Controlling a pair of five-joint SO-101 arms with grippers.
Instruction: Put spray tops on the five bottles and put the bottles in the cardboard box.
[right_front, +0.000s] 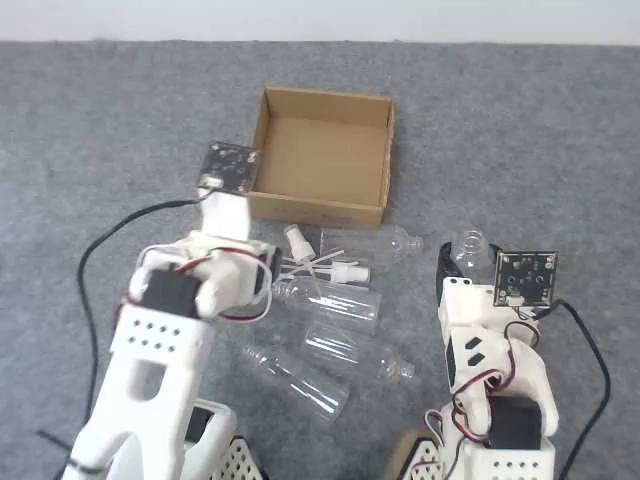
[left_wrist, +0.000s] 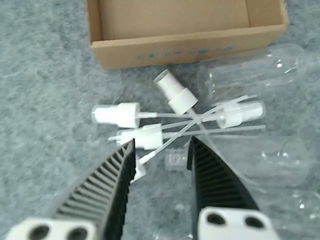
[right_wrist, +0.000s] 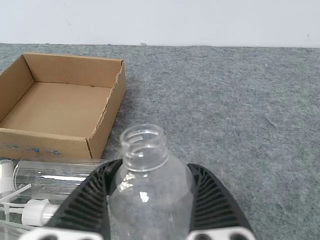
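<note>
Is a table (right_front: 560, 130) covered all over with grey felt, and carries toward its far side an open cardboard box (right_front: 315, 208), mouth upward. Bears just in front of the box one clear bottle (right_front: 375, 243) on its side, along the front wall, and nearer the arms three more lying bottles: a second bottle (right_front: 335, 303), a third bottle (right_front: 345, 347) and a fourth bottle (right_front: 300, 380), close to each other and turned in different directions. Holds also a loose heap of white spray tops (left_wrist: 175, 95) between the box and the second bottle, thin tubes crossing one another.
</note>
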